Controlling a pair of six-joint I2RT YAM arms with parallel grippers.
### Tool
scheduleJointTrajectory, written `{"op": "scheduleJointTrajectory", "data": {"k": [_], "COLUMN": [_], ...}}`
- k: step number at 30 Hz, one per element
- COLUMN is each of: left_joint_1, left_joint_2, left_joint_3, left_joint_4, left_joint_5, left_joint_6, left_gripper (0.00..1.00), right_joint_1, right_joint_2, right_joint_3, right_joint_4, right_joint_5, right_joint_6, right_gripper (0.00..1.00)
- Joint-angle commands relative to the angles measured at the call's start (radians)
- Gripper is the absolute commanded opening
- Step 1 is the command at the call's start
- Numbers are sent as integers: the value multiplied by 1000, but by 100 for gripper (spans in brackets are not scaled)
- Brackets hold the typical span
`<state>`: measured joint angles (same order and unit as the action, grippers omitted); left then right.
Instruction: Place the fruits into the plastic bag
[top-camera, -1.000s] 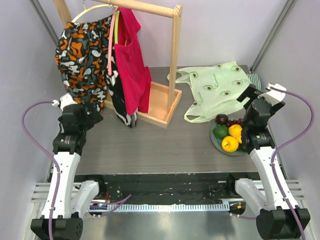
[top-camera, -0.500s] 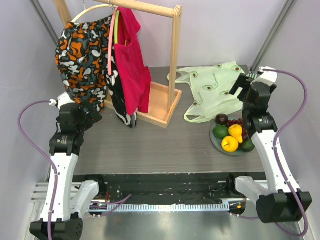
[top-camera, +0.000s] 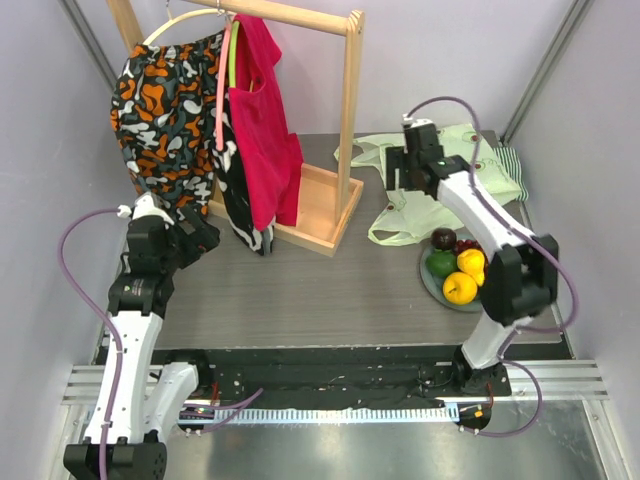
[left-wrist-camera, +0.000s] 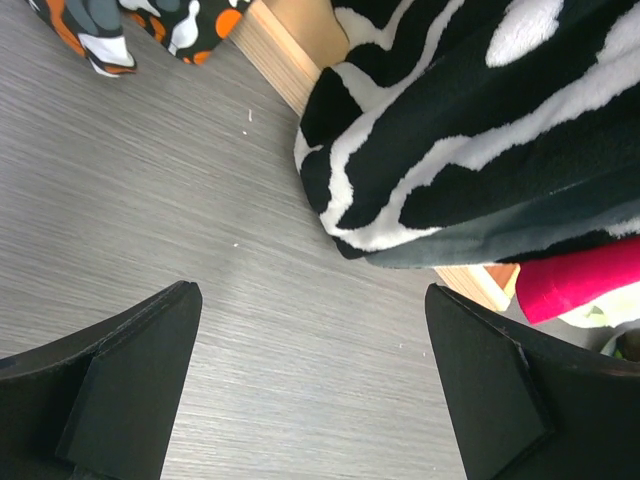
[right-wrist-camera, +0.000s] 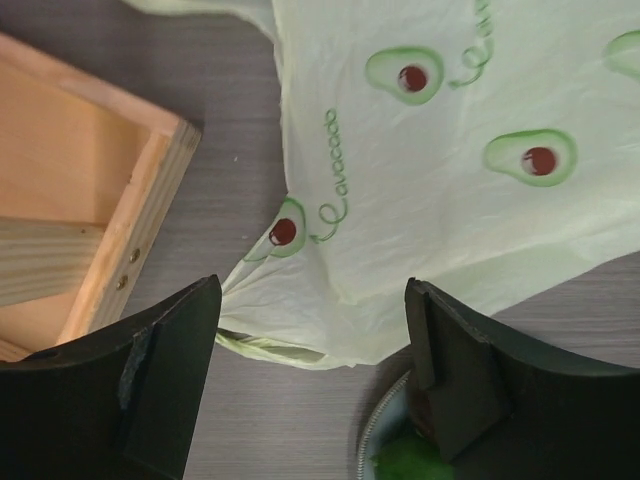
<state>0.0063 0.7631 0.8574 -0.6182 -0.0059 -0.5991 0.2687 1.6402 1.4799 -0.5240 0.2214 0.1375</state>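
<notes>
At the far right of the table (top-camera: 300, 290), the plastic bag (top-camera: 392, 218) lies flat and collapsed, just beyond the grey plate (top-camera: 430, 281) that holds the fruits (top-camera: 460, 268). We judge it thin, limp and slick, so a pinch on the flat middle may slip or lift both layers. The twisted loop handle (right-wrist-camera: 255, 345) looks the better hold. Our right gripper (right-wrist-camera: 312, 300) hangs over that corner, jaws apart on nothing. Our left gripper (left-wrist-camera: 310, 300) gapes wide near the clothes rack (top-camera: 350, 110).
</notes>
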Motion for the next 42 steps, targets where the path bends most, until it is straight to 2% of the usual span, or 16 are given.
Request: {"op": "scheduleJointTrajectory", "data": {"k": [1,14,17,22,25,30,36,37,40,42], "left_joint_1": [3,3,1,3,3,3,3,3,3,3], "left_joint_2": [-13,-57,-70,-74,-62,-41,-51,-51,-56,-61], "left_joint_3": [11,-12,-12,-18,-14,-3,-6,-8,-6,-4], "left_joint_4": [48,8,-6,-12,-12,-12,-14,-12,-5,-2], "left_joint_5": [46,46,40,32,38,64,60,61,72,78], "left_joint_6": [1,-7,-8,-18,-24,-11,-5,-7,1,4], "left_gripper": [100,100,100,100,100,100,100,100,100,100], "right_joint_1": [52,78,78,76,76,63,41,35,17,3], "right_joint_2": [156,518,561,601,638,672,672,670,650,616], "right_joint_3": [108,385,411,411,422,444,433,434,442,448], "right_joint_4": [-139,-117,-104,-70,-68,-90,-87,-88,-87,-82], "right_joint_5": [53,213,262,248,233,223,237,234,228,213], "right_joint_6": [11,-105,-131,-179,-184,-161,-171,-171,-177,-179], "right_gripper": [82,82,82,81,77,61,35,21,1,1]}}
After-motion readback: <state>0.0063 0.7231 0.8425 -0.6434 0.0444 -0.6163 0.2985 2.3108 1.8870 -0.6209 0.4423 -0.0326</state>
